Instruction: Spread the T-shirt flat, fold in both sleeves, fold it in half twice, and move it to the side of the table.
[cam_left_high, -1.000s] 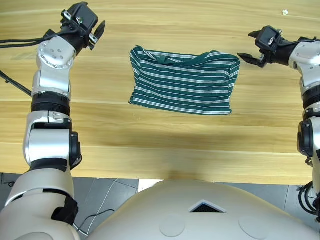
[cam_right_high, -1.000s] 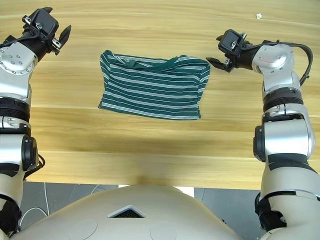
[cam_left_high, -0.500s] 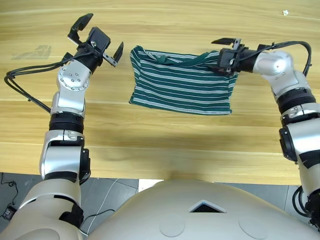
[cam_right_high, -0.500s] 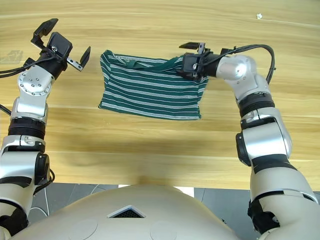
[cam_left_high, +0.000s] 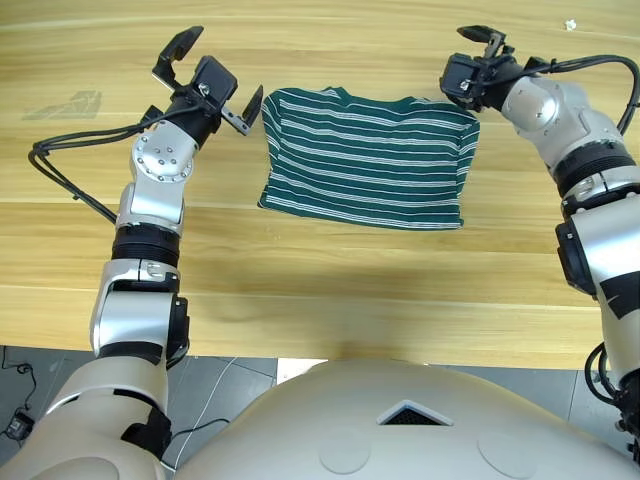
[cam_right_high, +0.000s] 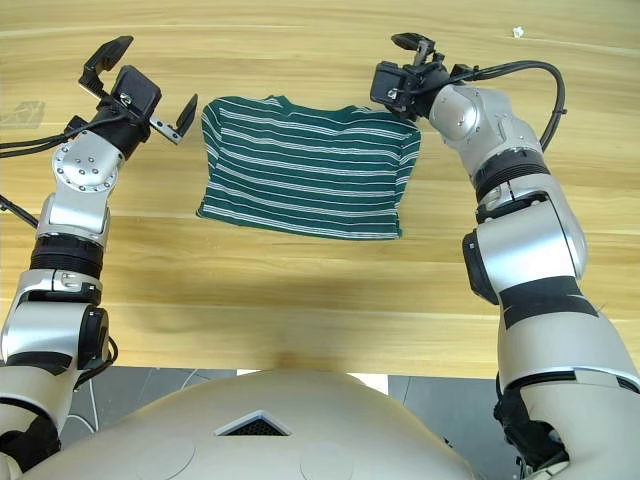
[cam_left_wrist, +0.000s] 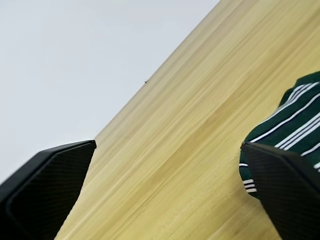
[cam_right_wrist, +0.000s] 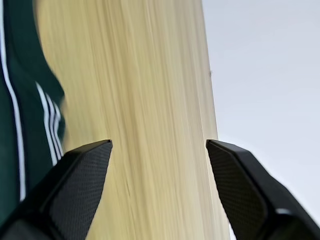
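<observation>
Green T-shirt (cam_left_high: 365, 155): dark green with thin white stripes. I see it lying flat near the middle of the table's far half, in a roughly rectangular outline with the neckline at the far edge.
Table (cam_left_high: 320, 270): pale wood with the grain running side to side. The shirt rests directly on it.
Left gripper (cam_left_high: 215, 72): it sits at the shirt's far left corner with its jaws wide apart and nothing between them. One finger points away from the shirt and the other (cam_left_high: 250, 105) is just beside the shirt's left edge. That finger does not touch the cloth.
Left wrist camera: I see both black fingertips (cam_left_wrist: 45, 185), with bare wood between them. The striped corner of the shirt lies next to the other tip.
Right gripper (cam_right_high: 400, 70): it is at the shirt's far right corner with its jaws apart and gripping nothing. I cannot tell whether it touches the fabric.
Right wrist camera: I see two dark textured fingertips (cam_right_wrist: 70, 195) with a strip of bare table between them. The shirt's striped edge is off to one side.
Cables (cam_left_high: 60, 150): black leads trail from my left arm across the table's left side.
White speck (cam_left_high: 570, 24): a small scrap on the wood near the far right, well apart from the shirt.
</observation>
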